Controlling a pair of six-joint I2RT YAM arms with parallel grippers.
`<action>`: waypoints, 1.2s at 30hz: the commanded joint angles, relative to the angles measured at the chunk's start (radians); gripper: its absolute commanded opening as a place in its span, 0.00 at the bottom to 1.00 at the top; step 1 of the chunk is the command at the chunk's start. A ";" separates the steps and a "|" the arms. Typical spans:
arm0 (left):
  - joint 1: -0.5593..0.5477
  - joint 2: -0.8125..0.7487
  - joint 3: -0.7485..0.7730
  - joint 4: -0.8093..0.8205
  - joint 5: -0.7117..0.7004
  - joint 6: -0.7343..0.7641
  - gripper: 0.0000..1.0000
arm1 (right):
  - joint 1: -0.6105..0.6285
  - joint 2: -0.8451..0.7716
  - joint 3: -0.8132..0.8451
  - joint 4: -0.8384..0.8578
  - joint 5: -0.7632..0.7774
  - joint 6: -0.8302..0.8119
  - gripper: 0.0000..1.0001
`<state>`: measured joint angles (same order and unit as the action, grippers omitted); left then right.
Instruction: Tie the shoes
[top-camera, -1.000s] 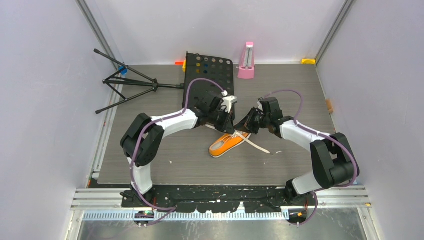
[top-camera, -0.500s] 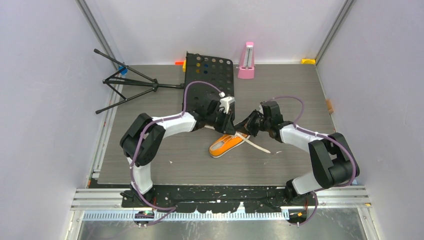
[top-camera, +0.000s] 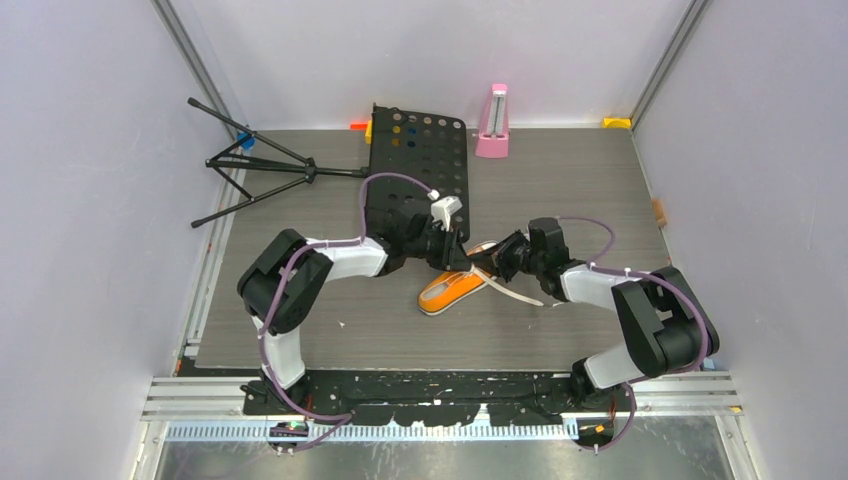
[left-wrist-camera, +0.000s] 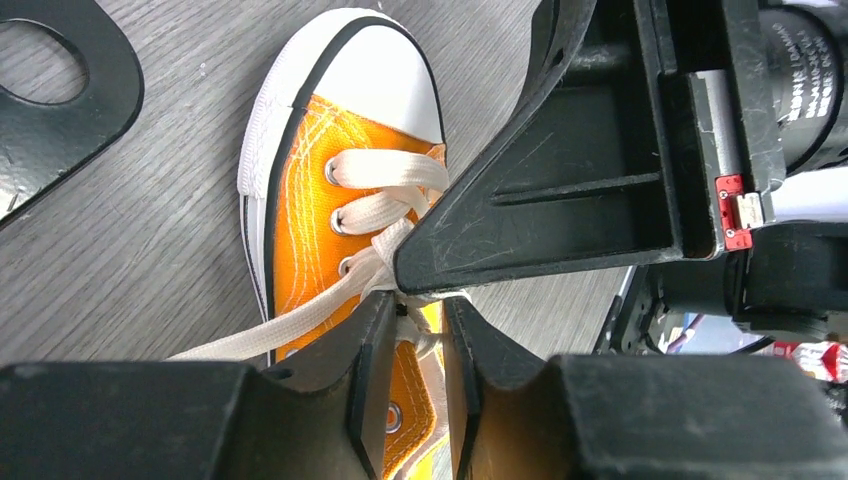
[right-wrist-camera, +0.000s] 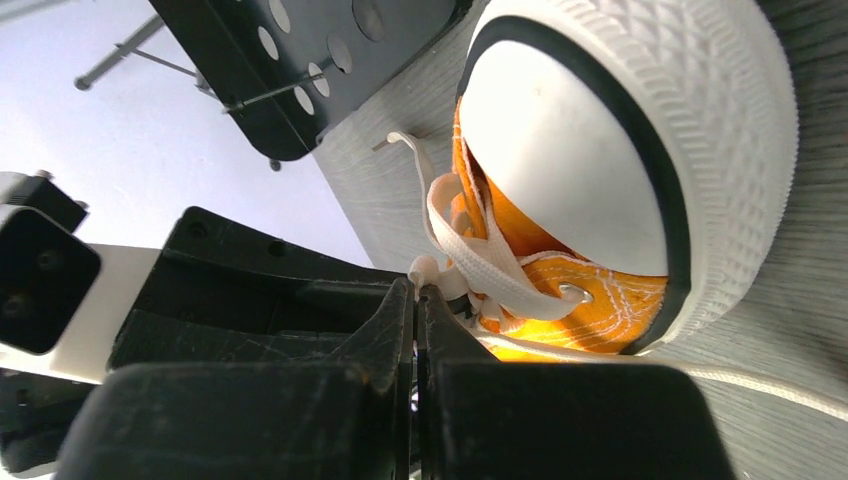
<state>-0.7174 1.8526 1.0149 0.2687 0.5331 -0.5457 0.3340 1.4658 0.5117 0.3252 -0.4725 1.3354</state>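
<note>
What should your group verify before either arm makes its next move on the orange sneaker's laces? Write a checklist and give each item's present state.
1. Sneaker sole-down on the table: ok.
2. Right gripper shut at the lace crossing: ok.
3. Lace truly pinched in the right gripper: cannot tell.
4. Left gripper gripping a lace: not ok, its jaws stand apart.
5. Bow formed: not ok; a loose lace end lies on the table.
</note>
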 joint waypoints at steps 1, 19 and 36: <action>-0.001 -0.015 -0.029 0.183 -0.059 -0.076 0.26 | 0.013 -0.013 -0.042 0.140 -0.022 0.115 0.00; -0.002 -0.115 0.142 -0.332 -0.057 0.173 0.00 | 0.019 -0.070 0.116 -0.177 0.077 -0.244 0.00; -0.024 -0.040 0.350 -0.751 -0.034 0.416 0.00 | 0.042 -0.094 0.136 -0.243 0.121 -0.388 0.01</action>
<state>-0.7300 1.8145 1.3422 -0.4080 0.4568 -0.1722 0.3893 1.4063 0.6655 0.1139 -0.4465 1.0046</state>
